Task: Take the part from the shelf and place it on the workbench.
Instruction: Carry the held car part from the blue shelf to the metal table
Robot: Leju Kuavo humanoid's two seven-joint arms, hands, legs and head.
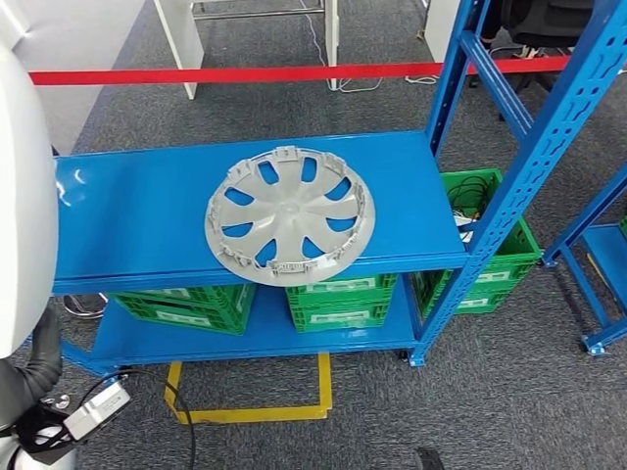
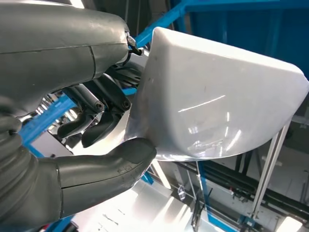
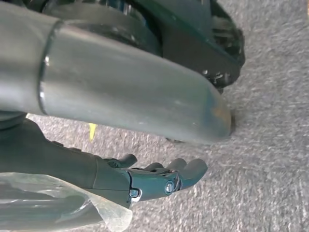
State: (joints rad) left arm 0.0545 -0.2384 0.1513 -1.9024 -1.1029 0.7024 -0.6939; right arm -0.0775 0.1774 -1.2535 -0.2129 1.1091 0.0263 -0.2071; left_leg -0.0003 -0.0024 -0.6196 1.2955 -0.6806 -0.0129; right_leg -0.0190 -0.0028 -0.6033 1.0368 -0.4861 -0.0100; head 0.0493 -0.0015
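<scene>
There is a round grey wheel cover with curved openings. It lies flat on the top board of the blue shelf, near the front edge, and its rim sticks out a little over that edge. No hand touches it.

The left hand is seen close up from its wrist camera. Its thick grey thumb and its dark fingers lie against a shiny white curved shell, with the thumb on one side of the shell's edge and the fingers on the other. I cannot tell if the hand really grips the shell or just rests by it. Blue shelf bars show behind it.

The right hand hangs low over the grey carpet, well away from the wheel cover. Its fingers are stretched out and a little apart, and it holds nothing.

Under the wheel cover, on the lower board, stand green crates. Two more green crates sit on the far side of the blue post. A red band runs across behind the shelf, and yellow tape marks the floor in front.
</scene>
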